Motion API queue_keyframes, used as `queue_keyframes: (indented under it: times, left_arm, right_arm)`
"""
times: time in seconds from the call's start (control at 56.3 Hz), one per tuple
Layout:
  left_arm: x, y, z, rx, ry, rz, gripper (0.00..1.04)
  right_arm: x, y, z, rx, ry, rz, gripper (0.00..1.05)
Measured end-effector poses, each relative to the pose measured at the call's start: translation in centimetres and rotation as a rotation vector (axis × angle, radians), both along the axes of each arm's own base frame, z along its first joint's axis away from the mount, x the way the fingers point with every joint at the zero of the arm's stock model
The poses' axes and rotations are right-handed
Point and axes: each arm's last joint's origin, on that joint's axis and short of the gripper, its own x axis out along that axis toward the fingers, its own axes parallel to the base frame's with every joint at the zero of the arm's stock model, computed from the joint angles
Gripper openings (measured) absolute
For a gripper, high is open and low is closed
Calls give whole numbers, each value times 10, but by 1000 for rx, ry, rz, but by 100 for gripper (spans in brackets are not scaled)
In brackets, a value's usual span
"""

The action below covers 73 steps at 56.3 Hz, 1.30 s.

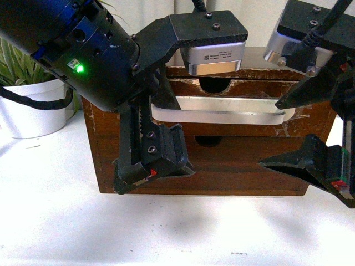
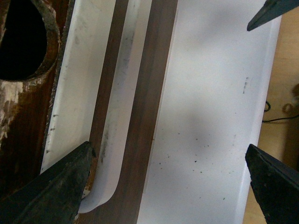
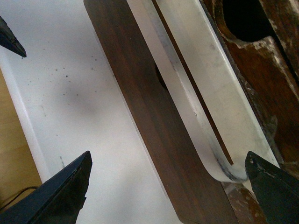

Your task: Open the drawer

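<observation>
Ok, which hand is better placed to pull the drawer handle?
Either, probably. The right hand is open with its fingers straddling the end of the long white plastic handle on the dark brown wooden drawer. The left hand is at about the same height, open at the other end of the handle.

Indoor lab-like bench, white tabletop (image 1: 66,221), potted plant (image 1: 19,64), cable (image 2: 276,120) on wooden floor (image 2: 286,70)
</observation>
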Motion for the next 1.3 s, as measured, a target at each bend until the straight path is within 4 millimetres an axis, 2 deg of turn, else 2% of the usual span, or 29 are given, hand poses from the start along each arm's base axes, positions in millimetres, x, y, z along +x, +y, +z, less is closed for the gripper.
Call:
queue_keyframes:
  times: [0.462,0.888,1.154,1.296]
  left_arm:
    - [-1,5,1,-4,-2,3,98]
    - [-6,2,0,30,24,-41,98]
    - [-9,0,2,64,46,-74,98]
    - [-13,0,4,81,61,-94,98]
  right_arm:
    - [11,10,-4,-19,42,4,96]
    - [11,11,-3,-49,102,32,96]
    - [6,11,0,-60,132,72,96]
    - [-4,10,5,-85,148,112,96]
